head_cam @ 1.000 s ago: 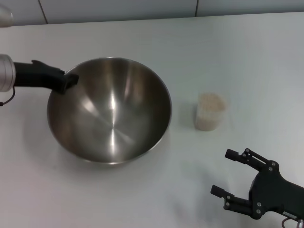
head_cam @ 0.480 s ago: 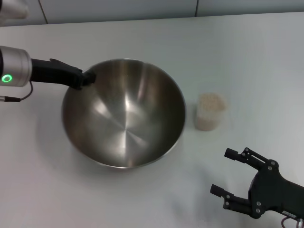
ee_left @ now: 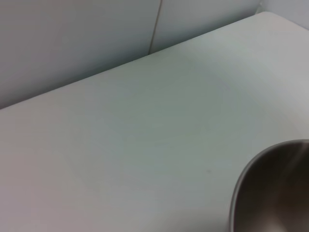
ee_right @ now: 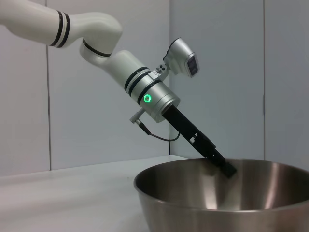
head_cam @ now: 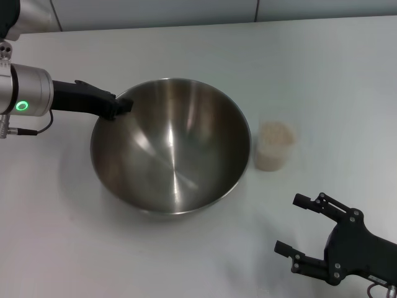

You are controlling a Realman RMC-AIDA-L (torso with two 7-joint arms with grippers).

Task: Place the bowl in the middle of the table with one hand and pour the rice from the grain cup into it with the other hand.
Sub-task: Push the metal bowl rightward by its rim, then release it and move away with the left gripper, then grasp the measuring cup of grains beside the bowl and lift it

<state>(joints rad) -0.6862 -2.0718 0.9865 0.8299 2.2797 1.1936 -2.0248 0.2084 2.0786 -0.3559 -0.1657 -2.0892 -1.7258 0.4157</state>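
Note:
The large steel bowl (head_cam: 170, 146) sits on the white table (head_cam: 186, 261), near the middle. My left gripper (head_cam: 123, 105) is shut on the bowl's far-left rim. It also shows in the right wrist view (ee_right: 226, 168), gripping the bowl's rim (ee_right: 193, 166). The bowl's edge shows in the left wrist view (ee_left: 270, 193). The clear grain cup (head_cam: 273, 146), full of pale rice (head_cam: 275, 133), stands upright just right of the bowl. My right gripper (head_cam: 298, 230) is open and empty, low at the front right, nearer to me than the cup.
A grey wall (head_cam: 155, 12) runs behind the table's far edge. Bare table lies in front of the bowl and right of the cup.
My left gripper has dragged the bowl to the right, toward the cup. The cup and my right gripper have not moved.

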